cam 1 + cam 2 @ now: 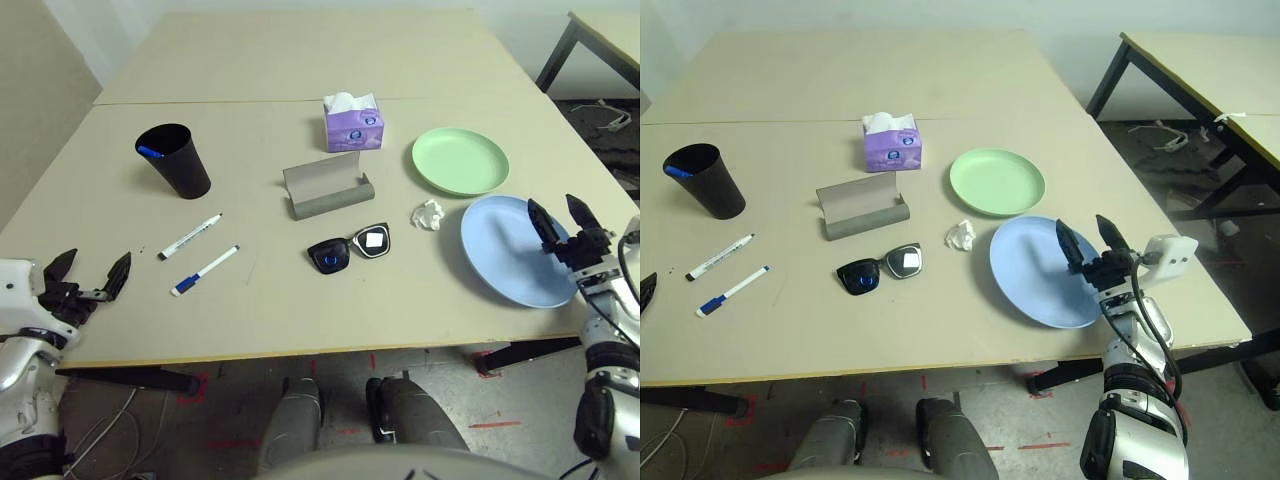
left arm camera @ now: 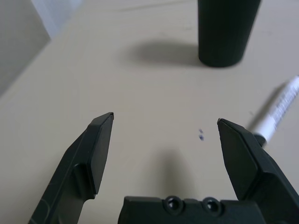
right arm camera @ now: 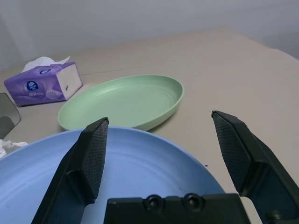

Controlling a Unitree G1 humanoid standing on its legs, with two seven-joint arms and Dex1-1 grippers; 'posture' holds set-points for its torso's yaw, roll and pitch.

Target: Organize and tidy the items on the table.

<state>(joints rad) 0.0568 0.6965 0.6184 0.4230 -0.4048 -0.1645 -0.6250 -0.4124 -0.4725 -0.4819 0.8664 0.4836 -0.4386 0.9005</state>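
Spread Jaws, Nothing Gathered Yet

Nearest me, the left gripper and right gripper both stood with jaws spread and empty, the left over bare tabletop, the right above the blue plate. I used that plate as my landmark. The green plate lay just beyond it, and I judged the two could be stacked. Just to its left sat the crumpled tissue, then the sunglasses, folded out and easy to scratch. Farther left of the plate lay two markers, loose on the table, while the black cup beyond them already held a blue-capped one, so I took it for the pen holder. The grey case, left of the plate and farther back, stood open, likely meant for the glasses. Behind it rested the purple tissue pack.
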